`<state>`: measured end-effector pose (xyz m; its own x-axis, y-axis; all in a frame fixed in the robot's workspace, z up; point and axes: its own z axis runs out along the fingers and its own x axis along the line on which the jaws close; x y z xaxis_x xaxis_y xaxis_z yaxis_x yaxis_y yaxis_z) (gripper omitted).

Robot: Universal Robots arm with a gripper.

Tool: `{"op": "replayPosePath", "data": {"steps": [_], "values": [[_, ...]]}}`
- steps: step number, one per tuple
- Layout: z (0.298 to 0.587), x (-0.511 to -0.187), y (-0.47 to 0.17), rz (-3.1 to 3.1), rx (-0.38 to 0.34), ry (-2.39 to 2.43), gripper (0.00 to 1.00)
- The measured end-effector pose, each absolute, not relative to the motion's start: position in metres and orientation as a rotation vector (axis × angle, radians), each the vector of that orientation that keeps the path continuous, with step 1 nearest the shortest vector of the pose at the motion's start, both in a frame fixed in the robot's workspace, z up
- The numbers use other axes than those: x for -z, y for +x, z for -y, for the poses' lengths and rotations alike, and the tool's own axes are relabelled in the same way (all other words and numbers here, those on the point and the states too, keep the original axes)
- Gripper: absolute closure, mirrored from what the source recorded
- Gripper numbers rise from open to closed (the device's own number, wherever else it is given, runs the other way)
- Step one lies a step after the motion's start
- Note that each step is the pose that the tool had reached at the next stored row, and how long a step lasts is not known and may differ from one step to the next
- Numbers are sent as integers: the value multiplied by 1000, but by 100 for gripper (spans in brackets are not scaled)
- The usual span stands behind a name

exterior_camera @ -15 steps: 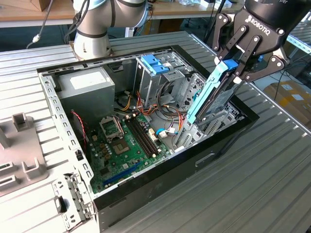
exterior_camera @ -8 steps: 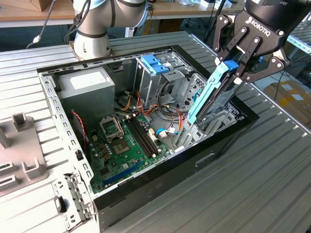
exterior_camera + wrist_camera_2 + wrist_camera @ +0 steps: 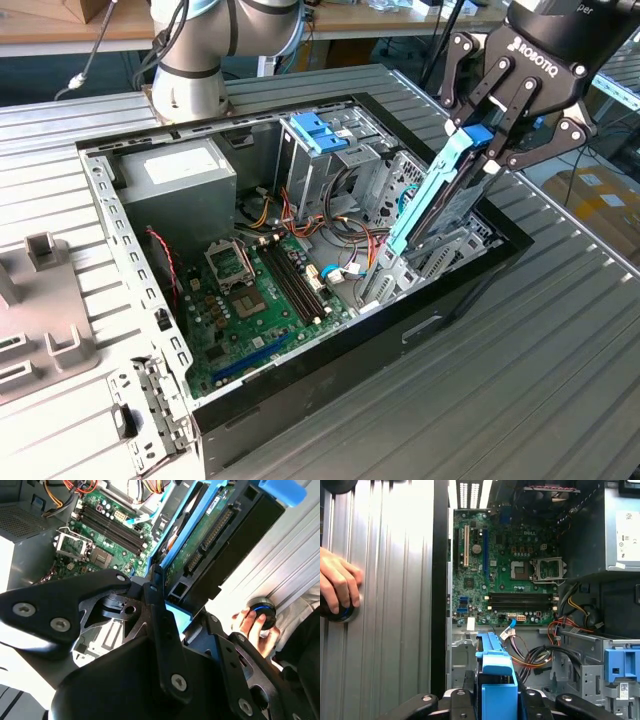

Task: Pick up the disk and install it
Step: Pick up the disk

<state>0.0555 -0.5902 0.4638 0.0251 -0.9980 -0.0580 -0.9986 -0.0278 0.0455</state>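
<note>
the gripper (image 3: 489,148) holds the disk (image 3: 437,205) tight, tilted over the open case (image 3: 330,372). picking up is done. the disk is not put in yet.

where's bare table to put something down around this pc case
Bare ribbed table lies on the exterior view's right of the case, toward the near edge. Inside the case it is crowded: motherboard, cables, and the hand holding the tilted disk.

The exterior view looks down obliquely on the whole open computer case (image 3: 330,350). Both wrist views look from close behind the gripper (image 3: 482,145) into it; all three share the motherboard (image 3: 250,300).
</note>
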Motion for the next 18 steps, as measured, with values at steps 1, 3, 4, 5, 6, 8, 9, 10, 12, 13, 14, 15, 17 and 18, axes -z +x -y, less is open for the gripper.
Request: {"op": "replayPosePath", "data": {"steps": [1,3,4,5,6,8,9,10,12,13,14,15,17,18], "values": [[589,-463,58,-2185,-115,-2244,63],[587,-462,62,-2185,-115,-2244,63],[587,-461,63,-2185,-115,-2244,63],[586,-461,64,-2185,-115,-2244,63],[584,-460,65,-2185,-115,-2244,63],[583,-458,67,-2186,-115,-2243,63],[581,-457,68,-2191,-115,-2238,63],[580,-455,69,-2200,-115,-2229,63],[579,-454,70,-2206,-115,-2222,63],[578,-453,73,-2206,-115,-2222,63],[578,-453,74,-2206,-114,-2223,63],[577,-453,75,-2206,-113,-2223,63],[576,-452,75,-2207,-112,-2223,63],[576,-451,75,-2207,-112,-2223,63]]}}
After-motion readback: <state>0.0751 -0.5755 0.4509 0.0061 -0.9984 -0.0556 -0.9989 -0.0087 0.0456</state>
